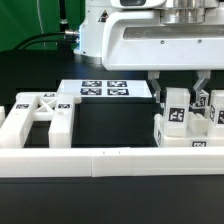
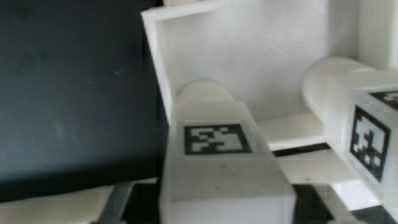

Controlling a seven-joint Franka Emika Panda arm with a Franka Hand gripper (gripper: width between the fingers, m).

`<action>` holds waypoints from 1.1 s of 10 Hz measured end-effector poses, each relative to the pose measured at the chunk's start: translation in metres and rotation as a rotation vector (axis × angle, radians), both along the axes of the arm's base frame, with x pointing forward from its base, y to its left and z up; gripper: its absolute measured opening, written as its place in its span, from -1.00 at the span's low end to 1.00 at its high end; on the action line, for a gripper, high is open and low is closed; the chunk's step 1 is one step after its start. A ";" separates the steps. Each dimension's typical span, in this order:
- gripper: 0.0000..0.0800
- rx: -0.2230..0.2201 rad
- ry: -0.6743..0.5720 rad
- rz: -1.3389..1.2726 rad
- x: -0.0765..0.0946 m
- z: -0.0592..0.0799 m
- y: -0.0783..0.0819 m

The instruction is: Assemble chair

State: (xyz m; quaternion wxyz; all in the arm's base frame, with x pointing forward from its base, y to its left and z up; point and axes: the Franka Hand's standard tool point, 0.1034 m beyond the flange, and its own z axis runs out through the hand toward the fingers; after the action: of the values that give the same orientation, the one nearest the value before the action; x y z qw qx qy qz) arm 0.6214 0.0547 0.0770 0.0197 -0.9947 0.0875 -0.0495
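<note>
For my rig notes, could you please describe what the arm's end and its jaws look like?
Its end is a broad, boxy white housing with rounded edges, below a grey metal ring. Two slim dark jaws stick out beneath it. No lettering or tags show on it. Black cables run behind; whether they are the robot's cannot be told.

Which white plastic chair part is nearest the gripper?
The upright tagged white block at the exterior view's right, directly below the gripper; the cross-braced white frame lies at that view's left.
</note>
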 end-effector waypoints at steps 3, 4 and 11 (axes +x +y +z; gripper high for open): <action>-0.29 0.006 -0.002 -0.062 0.000 0.000 0.000; -0.29 0.015 -0.014 -0.171 0.000 -0.001 0.000; -0.28 0.098 -0.018 -0.878 0.001 -0.001 -0.001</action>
State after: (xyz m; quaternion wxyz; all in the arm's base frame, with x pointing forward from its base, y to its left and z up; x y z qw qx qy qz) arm 0.6226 0.0538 0.0757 0.0447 -0.8606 0.5040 -0.0578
